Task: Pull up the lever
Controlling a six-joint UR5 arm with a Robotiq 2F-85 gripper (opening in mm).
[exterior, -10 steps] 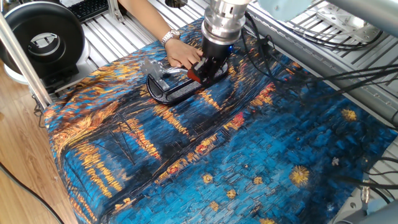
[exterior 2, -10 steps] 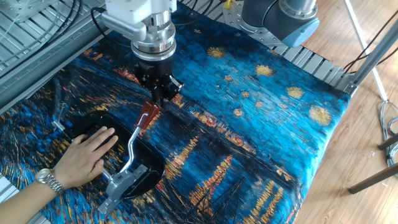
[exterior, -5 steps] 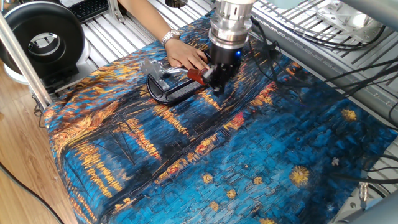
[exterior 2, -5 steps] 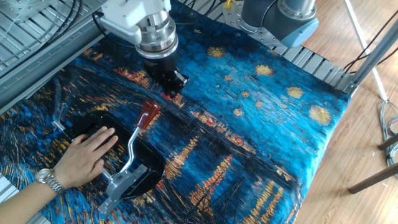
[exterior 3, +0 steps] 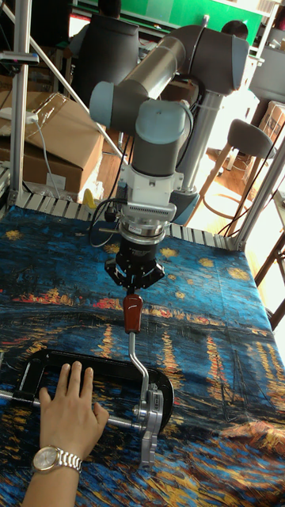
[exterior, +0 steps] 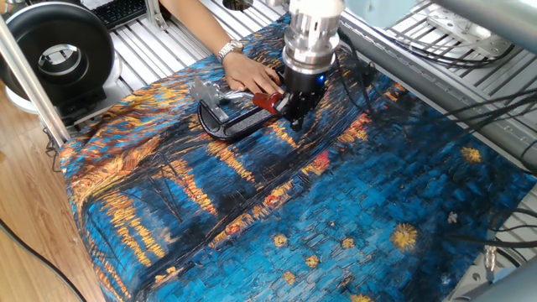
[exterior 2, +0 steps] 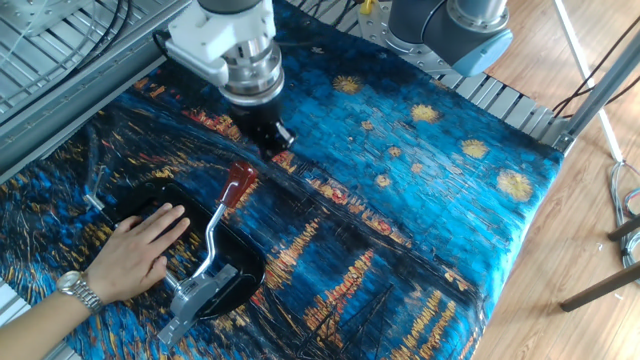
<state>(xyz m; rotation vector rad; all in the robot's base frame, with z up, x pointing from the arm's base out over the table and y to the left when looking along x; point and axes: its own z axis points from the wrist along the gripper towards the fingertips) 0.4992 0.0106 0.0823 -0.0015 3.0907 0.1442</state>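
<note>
From where I stand the lever looks a stiff, light thing: a thin bent rod of bright metal that will not flex, turning only about its hinge in the silver bracket at the near end of the black clamp frame. The red plastic tip is the place to take it, I would judge, since the coating gives some grip where the bare rod would be slick, and it sits farthest from the hinge, so the least force is needed. The pull must follow an arc, not a straight lift, or the tip could slide out. The pincer hangs just above and a little beyond that red tip, close to it but not around it; in the other fixed view the tip lies just below and toward the frame side of the pincer, with cloth showing between them. Its fingers are nearly closed and hold nothing. The rod runs away from the pincer, down toward the bracket. A person's hand presses flat on the frame, beside the rod and well back from the pincer, steadying the clamp on the painted cloth.
</note>
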